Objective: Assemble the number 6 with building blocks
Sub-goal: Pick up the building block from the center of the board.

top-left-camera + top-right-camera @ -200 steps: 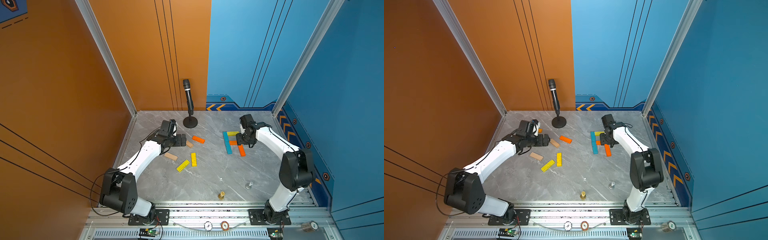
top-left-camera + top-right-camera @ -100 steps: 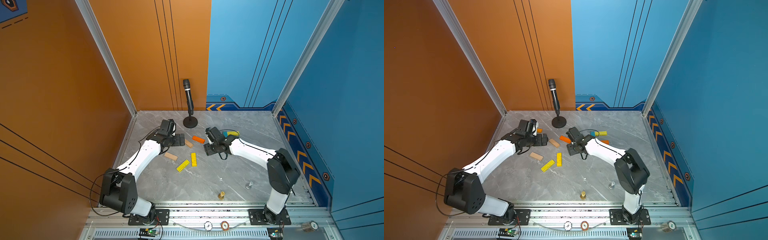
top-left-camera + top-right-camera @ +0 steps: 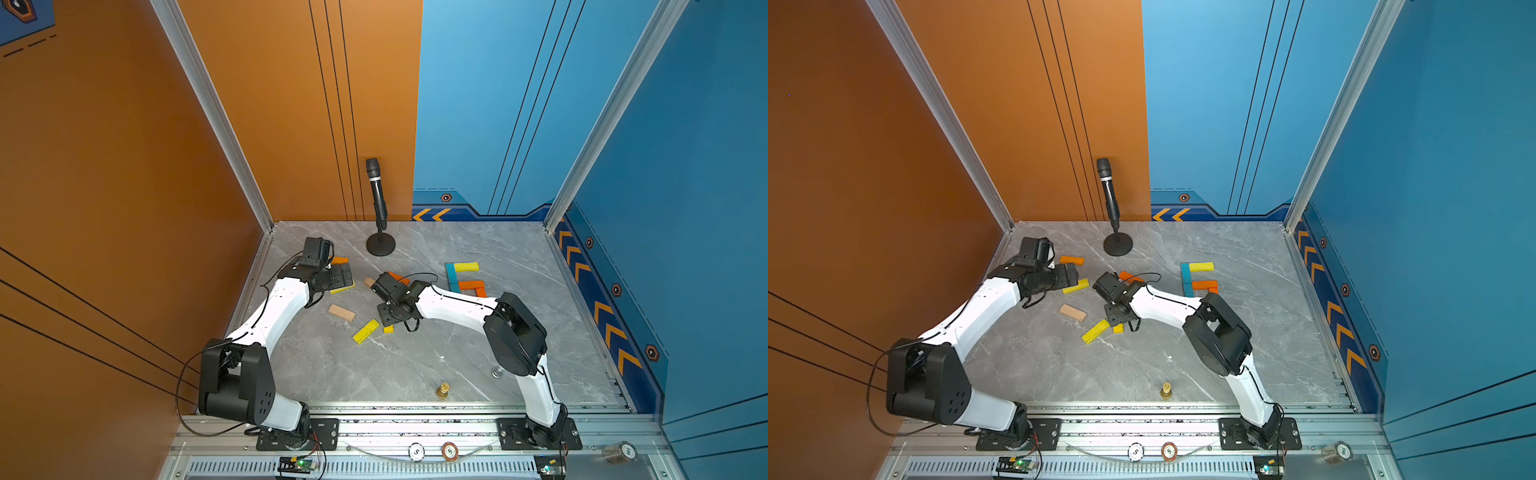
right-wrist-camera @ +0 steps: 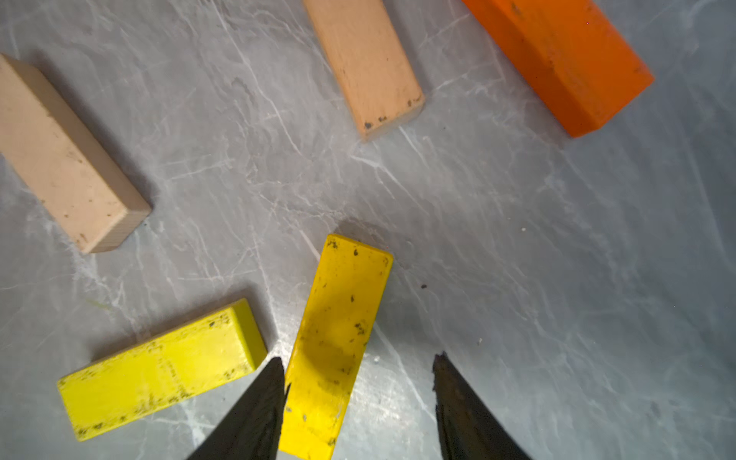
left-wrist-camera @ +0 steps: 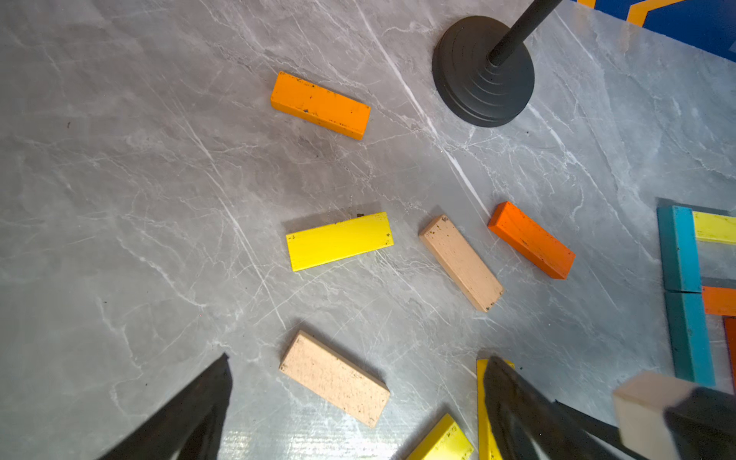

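Right tool (image 4: 358, 356) hung low over the counter (image 3: 415, 365), its jaws spread to either side of a yellow block (image 4: 338, 338). One fingertip (image 4: 259, 410) sat at the block's long edge and the other stood clear of it, so nothing was pinched yet. Straddling the narrow width looked deliberate: a squeeze there would take the bar across its short side and leave both ends free to butt against other pieces. A second yellow block (image 4: 159, 370) lay just beside it, angled away, near enough that the closer finger risked nudging it.

Left tool (image 5: 358, 358) was spread wide and empty, hovering over the loose stock by the left wall, with a tan block (image 5: 334, 378) on the counter under its gap. It seemed parked out of the other arm's way.

Well apart, toward the right, lay the started figure: teal bars (image 3: 452, 276) end to end as a spine, a yellow bar (image 3: 465, 266) across the top, an orange bar (image 3: 471, 285) branching at mid-height and another running down from it. By that layout the six was nearly built, only the bottom bar of its lower loop missing.
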`<state>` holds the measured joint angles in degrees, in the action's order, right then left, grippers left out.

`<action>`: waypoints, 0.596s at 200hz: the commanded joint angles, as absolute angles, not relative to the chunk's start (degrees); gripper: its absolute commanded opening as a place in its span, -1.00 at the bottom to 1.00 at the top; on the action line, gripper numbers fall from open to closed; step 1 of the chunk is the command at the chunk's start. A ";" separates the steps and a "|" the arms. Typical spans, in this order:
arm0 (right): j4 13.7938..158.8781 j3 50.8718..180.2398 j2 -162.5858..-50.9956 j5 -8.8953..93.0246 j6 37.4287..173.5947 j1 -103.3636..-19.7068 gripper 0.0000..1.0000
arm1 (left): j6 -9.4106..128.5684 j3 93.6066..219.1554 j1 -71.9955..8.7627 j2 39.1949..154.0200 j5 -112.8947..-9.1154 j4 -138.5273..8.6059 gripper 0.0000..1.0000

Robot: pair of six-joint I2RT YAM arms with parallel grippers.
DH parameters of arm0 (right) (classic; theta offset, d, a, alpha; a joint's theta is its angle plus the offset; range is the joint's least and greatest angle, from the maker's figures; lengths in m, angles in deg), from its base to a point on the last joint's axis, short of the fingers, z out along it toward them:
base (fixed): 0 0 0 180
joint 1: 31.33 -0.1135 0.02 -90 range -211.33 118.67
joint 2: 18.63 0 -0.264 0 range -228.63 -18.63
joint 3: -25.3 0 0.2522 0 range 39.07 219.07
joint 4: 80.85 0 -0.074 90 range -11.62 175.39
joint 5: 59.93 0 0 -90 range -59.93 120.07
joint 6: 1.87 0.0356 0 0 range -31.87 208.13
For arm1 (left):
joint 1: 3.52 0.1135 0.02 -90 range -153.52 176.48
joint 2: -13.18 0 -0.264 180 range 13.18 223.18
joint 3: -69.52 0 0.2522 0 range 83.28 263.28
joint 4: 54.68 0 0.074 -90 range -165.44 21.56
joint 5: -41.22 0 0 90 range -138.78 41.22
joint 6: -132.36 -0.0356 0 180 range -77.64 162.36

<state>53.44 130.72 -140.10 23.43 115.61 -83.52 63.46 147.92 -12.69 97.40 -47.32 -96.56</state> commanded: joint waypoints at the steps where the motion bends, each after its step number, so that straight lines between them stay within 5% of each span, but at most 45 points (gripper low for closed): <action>1: 49.66 133.26 -142.29 23.45 117.57 -84.22 0.15 | 64.33 149.76 -12.37 96.86 -48.42 -97.84 0.97; 71: 46.25 135.48 -144.32 22.95 118.72 -84.44 -0.30 | 64.51 149.57 -12.16 96.32 -48.86 -97.74 0.97; 119: 45.57 131.83 -136.31 22.63 118.45 -81.88 -0.50 | 64.90 149.39 -12.22 96.40 -49.50 -97.55 0.97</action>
